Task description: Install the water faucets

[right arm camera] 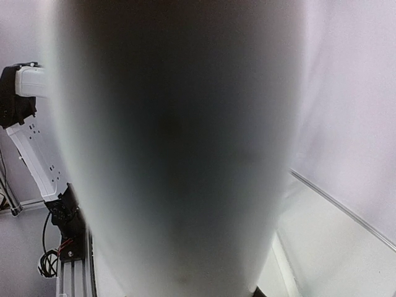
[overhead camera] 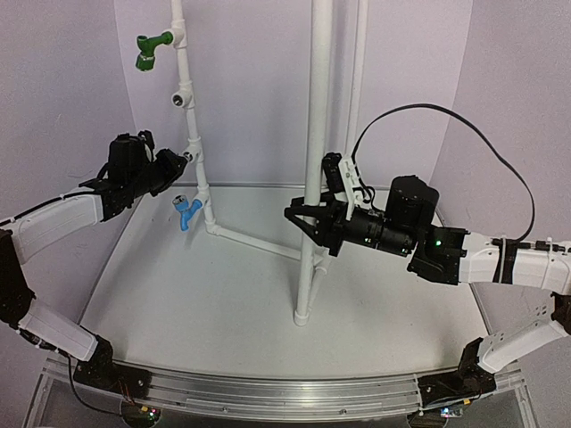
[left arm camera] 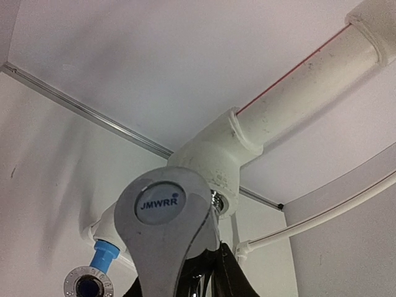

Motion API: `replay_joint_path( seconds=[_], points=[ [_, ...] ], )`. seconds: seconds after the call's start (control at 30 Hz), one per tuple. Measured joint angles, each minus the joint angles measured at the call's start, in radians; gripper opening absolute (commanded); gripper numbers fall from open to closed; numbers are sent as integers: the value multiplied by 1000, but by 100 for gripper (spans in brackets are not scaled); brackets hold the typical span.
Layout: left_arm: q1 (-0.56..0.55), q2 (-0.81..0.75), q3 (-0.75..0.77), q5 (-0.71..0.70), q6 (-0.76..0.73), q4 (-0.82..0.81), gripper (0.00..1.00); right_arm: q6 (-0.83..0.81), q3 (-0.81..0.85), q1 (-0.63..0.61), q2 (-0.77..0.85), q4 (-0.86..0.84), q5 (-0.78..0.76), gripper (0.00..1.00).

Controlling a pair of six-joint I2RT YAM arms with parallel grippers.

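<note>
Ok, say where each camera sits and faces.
Top external: above and behind, facing down on the pipe frame; both arms show.
Left wrist: looks forward and somewhat down past the left claw's silver faucet at a tee fitting.
Right wrist: against a blurred upright pipe; left arm at the edge.
Shared: blue faucet, top and left wrist.

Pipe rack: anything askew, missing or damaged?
Nothing broken or spilled. One oddity: the white tee between the green faucet and the chrome faucet held in the left claw has an open socket with no tap. The right wrist view is blocked by the upright pipe that the right claw grips.
</note>
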State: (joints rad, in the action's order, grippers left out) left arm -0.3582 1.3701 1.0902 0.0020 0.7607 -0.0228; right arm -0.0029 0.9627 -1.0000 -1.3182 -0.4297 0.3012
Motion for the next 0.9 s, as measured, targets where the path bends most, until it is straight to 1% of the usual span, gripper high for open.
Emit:
replay_joint_path(
  seconds=[0.4, 0.9],
  points=[
    [-43, 32, 74, -106, -187, 99, 0, 3, 0, 0, 0, -1, 0, 0],
    [-95, 52, 104, -232, -434, 134, 0, 2, 0, 0, 0, 0, 3, 0]
  ],
)
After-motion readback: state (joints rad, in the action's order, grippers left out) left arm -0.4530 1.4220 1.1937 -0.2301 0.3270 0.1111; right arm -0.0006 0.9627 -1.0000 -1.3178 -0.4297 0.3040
